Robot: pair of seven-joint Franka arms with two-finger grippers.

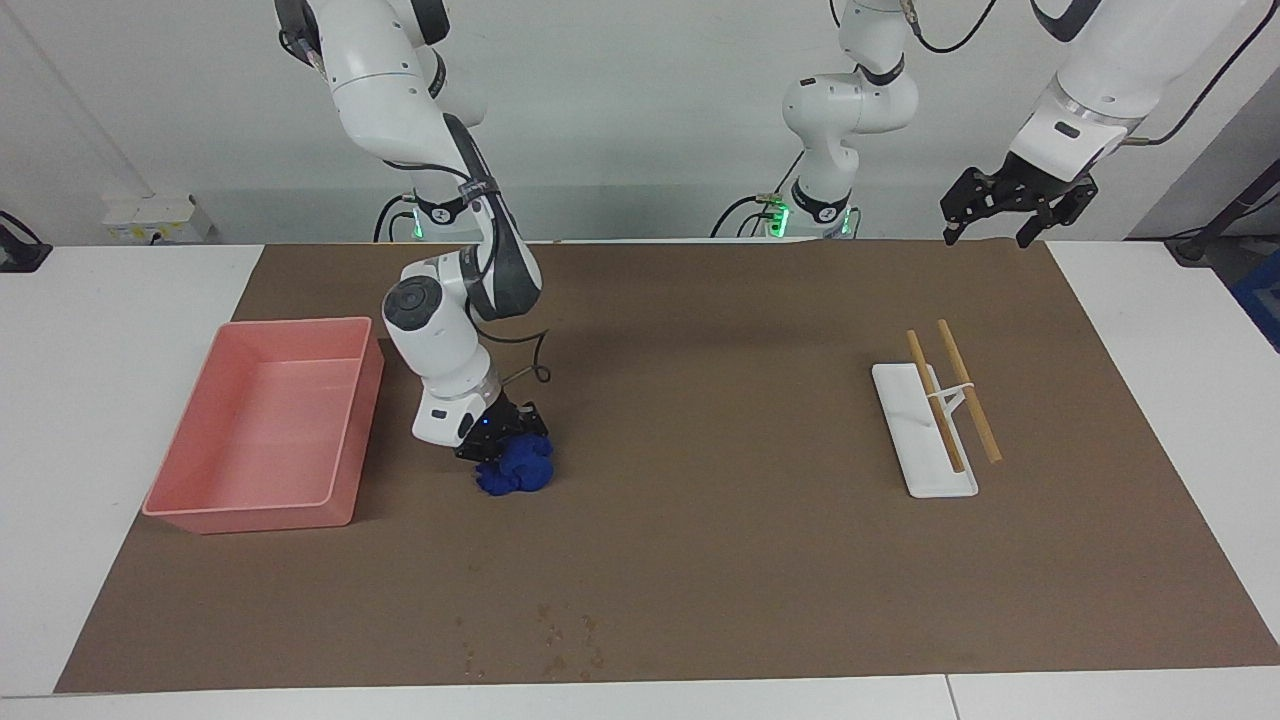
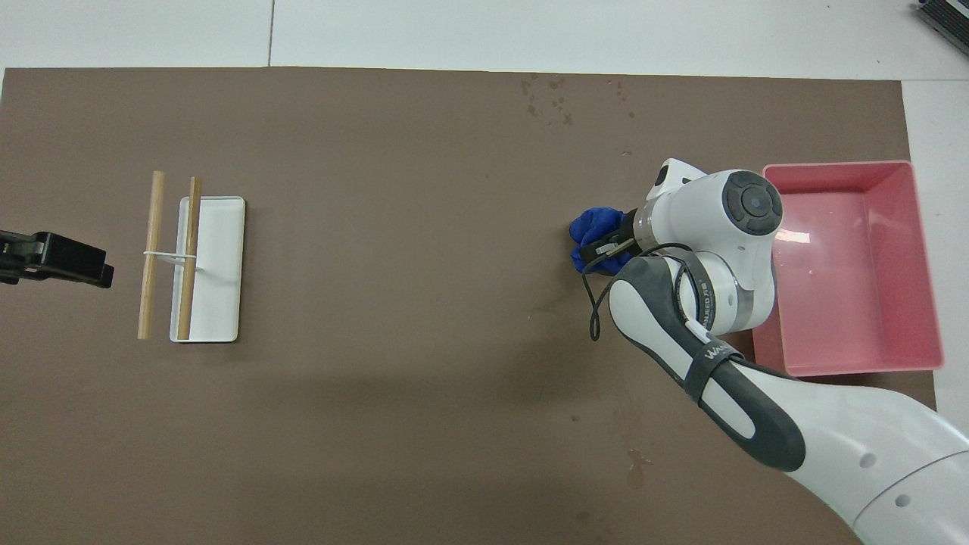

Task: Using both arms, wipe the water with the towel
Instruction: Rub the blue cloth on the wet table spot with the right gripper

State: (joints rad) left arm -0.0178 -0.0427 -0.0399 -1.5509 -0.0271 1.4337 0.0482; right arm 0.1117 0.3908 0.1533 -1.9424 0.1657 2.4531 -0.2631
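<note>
The blue towel (image 1: pixel 520 470) is a lumpy bundle on the brown mat beside the pink tray; it also shows in the overhead view (image 2: pixel 592 231). My right gripper (image 1: pixel 500 438) is down on the towel and shut on its top, with the wrist hiding the fingers in the overhead view. The water (image 1: pixel 550 640) is a patch of small shiny drops near the mat's edge farthest from the robots, apart from the towel; it also shows in the overhead view (image 2: pixel 549 94). My left gripper (image 1: pixel 1000 222) is open and waits raised over the mat's edge at the left arm's end.
A pink tray (image 1: pixel 345 440) stands at the right arm's end, close beside the right arm's wrist. A white tray (image 1: pixel 905 440) with two wooden sticks (image 1: pixel 968 392) on a small rack lies toward the left arm's end.
</note>
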